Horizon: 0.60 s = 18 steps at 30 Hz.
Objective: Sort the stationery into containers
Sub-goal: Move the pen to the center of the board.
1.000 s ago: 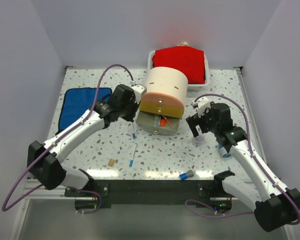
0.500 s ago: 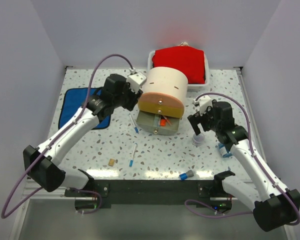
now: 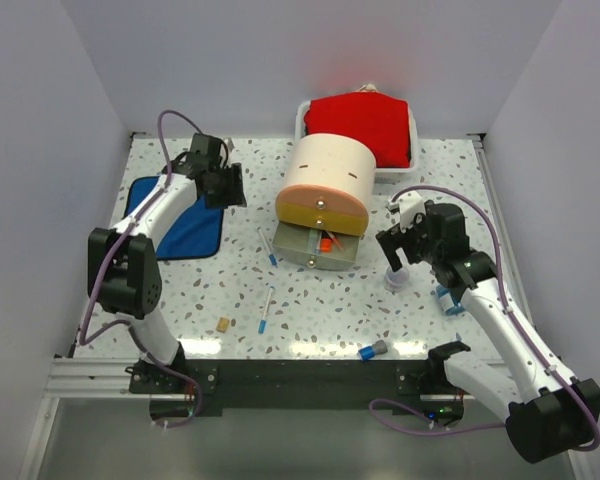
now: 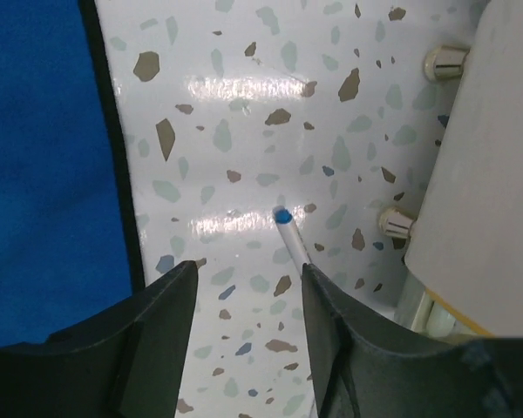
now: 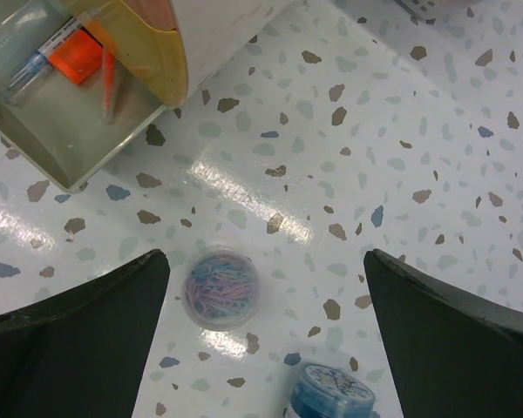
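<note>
The containers are orange, yellow and grey-green drawers in a cream half-cylinder unit [image 3: 325, 185]. Its lower drawer [image 3: 318, 245] is pulled out, with orange markers and a pen inside [image 5: 70, 61]. My left gripper [image 3: 228, 188] hangs open and empty over the edge of the blue cloth. A white pen with a blue tip [image 4: 289, 231] lies on the table just ahead of its fingers [image 4: 247, 270]. My right gripper [image 3: 398, 255] is wide open above a clear cup of coloured clips [image 5: 220, 287], holding nothing. Loose on the table lie a second pen [image 3: 265, 310], a tan eraser [image 3: 222, 324] and a blue-grey cap piece [image 3: 372, 351].
The blue cloth [image 3: 175, 215] lies at the left. A white tray with red cloth [image 3: 365, 125] stands behind the unit. A blue-lidded tub [image 5: 333, 396] sits close to the clear cup, near my right arm.
My left arm swung away from the drawer, back and left to the cloth's edge, and its jaws opened. The blue-tipped pen now lies on the table left of the drawer. The right arm stayed put.
</note>
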{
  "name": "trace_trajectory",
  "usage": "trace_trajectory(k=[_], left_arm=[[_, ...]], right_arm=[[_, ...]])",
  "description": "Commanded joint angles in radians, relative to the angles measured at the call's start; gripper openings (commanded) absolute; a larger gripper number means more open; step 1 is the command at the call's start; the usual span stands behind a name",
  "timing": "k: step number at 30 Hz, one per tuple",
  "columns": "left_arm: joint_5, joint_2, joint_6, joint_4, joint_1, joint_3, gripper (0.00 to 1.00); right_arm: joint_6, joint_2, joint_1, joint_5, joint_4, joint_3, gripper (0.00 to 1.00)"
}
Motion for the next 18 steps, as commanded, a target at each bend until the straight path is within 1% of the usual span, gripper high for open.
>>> trace_trajectory(k=[1,5,6,9,14,18], left_arm=[[0.026,0.074,-0.087,0.004,0.001,0.085,0.54],[0.096,0.137,-0.126,0.043,-0.013,0.05,0.47],[0.113,0.145,-0.132,0.05,-0.02,0.045,0.43],[0.115,0.175,-0.15,0.052,-0.054,0.03,0.39],[0.102,0.231,-0.156,0.043,-0.096,0.036,0.38],[0.05,0.264,-0.152,0.008,-0.129,0.048,0.39]], right_arm=[[0.011,-0.029,-0.007,0.005,0.012,0.008,0.99],[0.014,-0.035,-0.014,-0.001,-0.031,0.008,0.98],[0.014,-0.04,-0.014,0.001,-0.034,0.008,0.99],[0.014,-0.041,-0.016,-0.001,-0.049,0.006,0.99],[0.022,-0.046,-0.016,0.001,-0.056,0.012,0.99],[0.025,-0.05,-0.017,0.002,-0.054,0.011,0.99]])
